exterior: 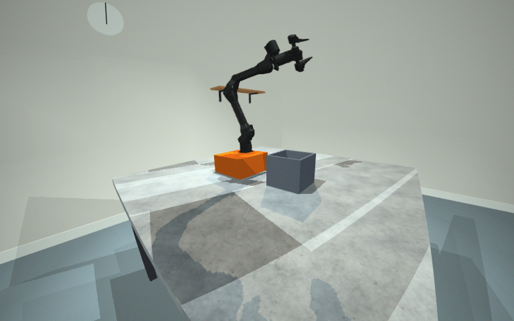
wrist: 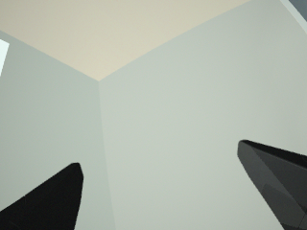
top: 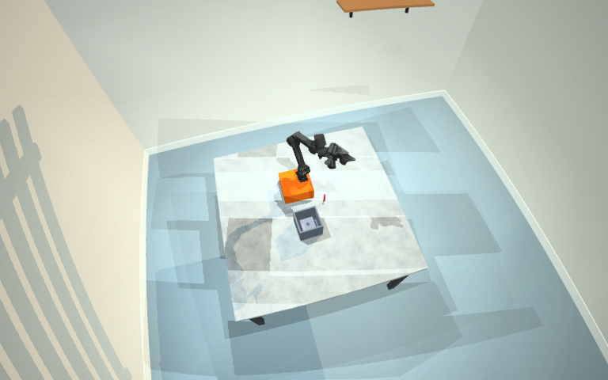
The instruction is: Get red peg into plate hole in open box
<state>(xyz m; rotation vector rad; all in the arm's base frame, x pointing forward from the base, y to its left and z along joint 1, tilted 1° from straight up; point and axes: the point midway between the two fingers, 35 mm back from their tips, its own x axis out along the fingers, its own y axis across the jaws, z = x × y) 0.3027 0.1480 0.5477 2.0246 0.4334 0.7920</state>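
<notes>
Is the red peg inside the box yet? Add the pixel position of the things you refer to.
No, the red peg (top: 324,197) is on the table (top: 349,250), outside the box (top: 308,232) (exterior: 283,172).

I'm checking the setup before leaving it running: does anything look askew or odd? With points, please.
One oddity: the open gripper (top: 348,155) (exterior: 310,48) (wrist: 162,160) hangs high, aimed away from the red peg (top: 324,197), which is on the table (top: 349,250) (exterior: 360,279). Nothing looks spilled or damaged.
</notes>
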